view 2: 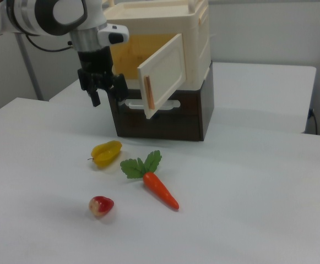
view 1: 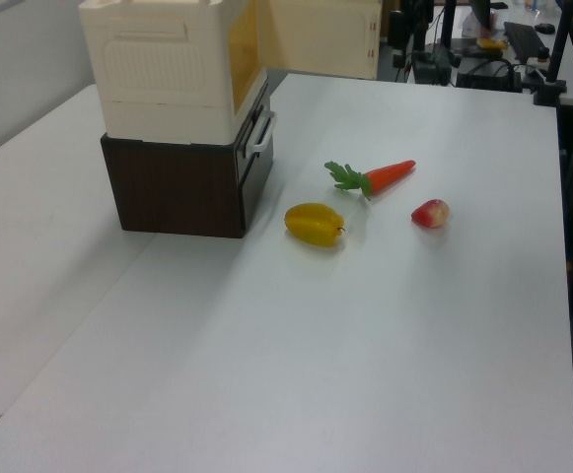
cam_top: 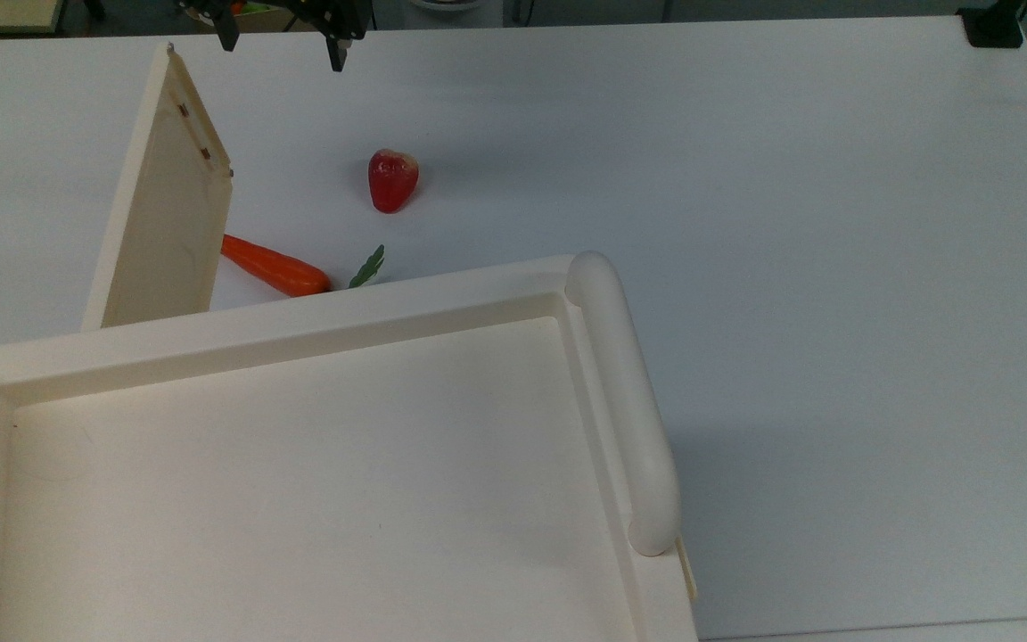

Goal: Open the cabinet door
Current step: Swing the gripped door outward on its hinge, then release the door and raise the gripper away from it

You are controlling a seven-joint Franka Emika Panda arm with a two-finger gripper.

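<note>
Hanging free above the table [view 2: 248,181], the fingers [view 2: 106,91] are spread and pinching nothing, and in the right view they sit just off the hinge-free edge of the cabinet door [view 2: 165,74], apart from it with clear air between. That door stands swung well out from the cabinet [view 2: 171,33], its orange-brown handle strip facing away from the opening, and the yellow-lit inside shows behind it. From the top view the fingers [cam_top: 282,36] are near the top edge of the frame, beyond the door's far tip [cam_top: 170,187], with the panel angled steeply away from the cabinet's front rail [cam_top: 255,325]. Below and in front of the fingers lie the carrot [view 2: 160,188], the yellow fruit [view 2: 107,152] and the red strawberry [view 2: 101,205], all well clear of the door's sweep. My read: the opening itself looks done, or nearly so, and this is the let-go and back-off stage. What's called for next is simply a clean retreat up and away from the door edge, without brushing it and knocking it back toward shut.
</note>
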